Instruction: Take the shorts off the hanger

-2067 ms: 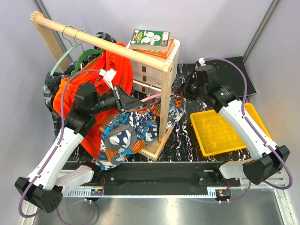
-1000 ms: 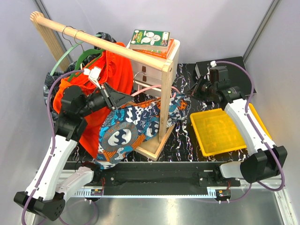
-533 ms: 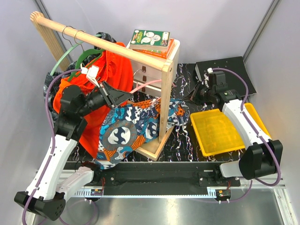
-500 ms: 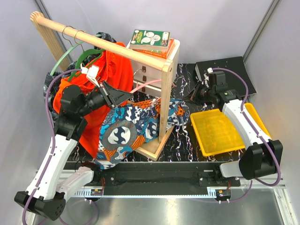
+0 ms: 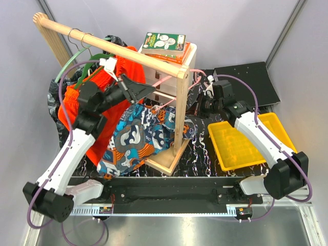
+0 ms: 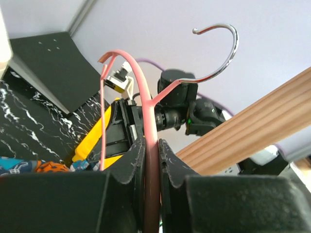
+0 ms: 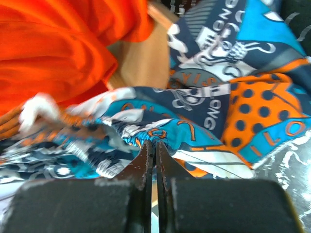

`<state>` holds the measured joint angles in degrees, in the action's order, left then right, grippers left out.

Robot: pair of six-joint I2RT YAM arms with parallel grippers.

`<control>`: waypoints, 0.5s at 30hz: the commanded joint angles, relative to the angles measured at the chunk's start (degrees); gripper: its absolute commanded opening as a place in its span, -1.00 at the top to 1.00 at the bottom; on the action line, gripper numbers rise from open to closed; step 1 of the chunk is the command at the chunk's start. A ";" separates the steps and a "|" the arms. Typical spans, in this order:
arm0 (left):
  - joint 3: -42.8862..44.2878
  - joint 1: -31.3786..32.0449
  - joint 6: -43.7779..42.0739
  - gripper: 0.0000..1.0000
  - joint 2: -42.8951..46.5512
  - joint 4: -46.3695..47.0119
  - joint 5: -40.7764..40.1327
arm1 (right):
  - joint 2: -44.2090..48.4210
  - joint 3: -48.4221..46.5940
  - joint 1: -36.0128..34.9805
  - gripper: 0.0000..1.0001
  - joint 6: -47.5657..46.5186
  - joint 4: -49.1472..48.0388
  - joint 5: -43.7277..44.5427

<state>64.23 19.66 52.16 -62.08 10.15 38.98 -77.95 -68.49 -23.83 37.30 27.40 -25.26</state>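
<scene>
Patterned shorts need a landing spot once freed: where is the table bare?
Free: the yellow tray, right of the rack post, and the black panel behind it. A marbled table strip runs between post and tray. Crowded: left of the post, under patterned shorts and orange shorts.

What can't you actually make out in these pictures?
Top view: the dark shorts are mostly hidden behind the orange shorts.
Left wrist view: the left gripper covers the lower part of the pink hanger.
Right wrist view: left of the patterned shorts, a white thing is blurred.
</scene>
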 commanded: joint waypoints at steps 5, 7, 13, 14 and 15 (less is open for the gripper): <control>7.22 3.54 -16.62 1.00 -4.80 7.87 1.19 | 4.38 -4.99 0.10 1.00 1.64 -4.20 -4.37; 7.84 3.80 -21.72 1.00 -4.28 3.94 -3.26 | 5.35 -4.90 0.10 1.00 0.68 -2.36 -0.51; 3.01 5.21 -35.20 1.00 1.70 6.90 -17.25 | 5.18 -5.08 0.19 1.00 -1.53 2.92 4.16; 3.10 5.13 -35.37 1.00 1.70 7.25 -17.88 | 4.66 -5.08 0.19 1.00 -1.61 3.10 4.16; 3.27 5.21 -35.11 1.00 1.53 7.51 -17.89 | 4.39 -4.99 0.11 1.00 -1.70 3.27 3.99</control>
<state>66.63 24.49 24.69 -63.94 9.72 28.95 -73.25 -71.50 -23.79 37.23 29.10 -23.09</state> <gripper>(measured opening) 0.145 0.011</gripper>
